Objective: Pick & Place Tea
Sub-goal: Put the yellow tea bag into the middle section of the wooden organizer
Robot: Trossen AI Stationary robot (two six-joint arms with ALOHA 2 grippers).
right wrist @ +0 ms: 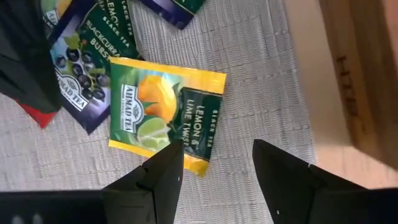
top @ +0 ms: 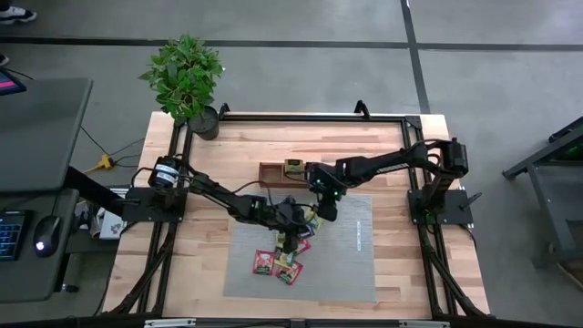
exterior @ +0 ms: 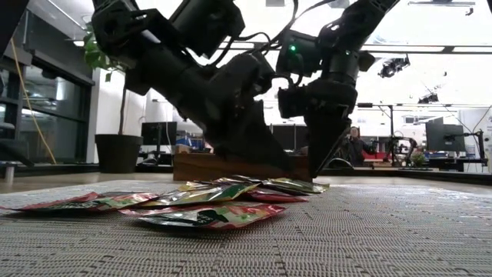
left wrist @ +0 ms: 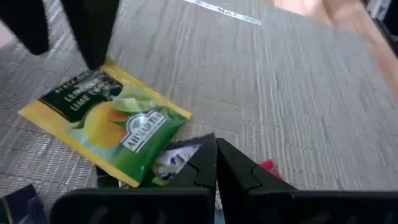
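Two grippers hang low over the grey mat [top: 346, 264]. Right gripper [right wrist: 214, 165] stands partly open beside a yellow-green lemon tea sachet [right wrist: 166, 115] lying flat among other sachets [top: 284, 262]. Left gripper [left wrist: 216, 165] is fully closed, holding nothing visible.

The grey mat [top: 351, 264] lies bare on its right half, so that side is free to pass over. Its left and upper middle are crowded: the sachets [top: 284, 260] lie in an overlapping heap, with the left hand [top: 290, 239] shut low over them and the right hand [top: 324, 211] partly open just beside. The wooden tray [top: 273, 172] blocks the mat's far edge, and the potted plant [top: 187, 82] fills the far left corner of the tabletop [top: 401, 273]
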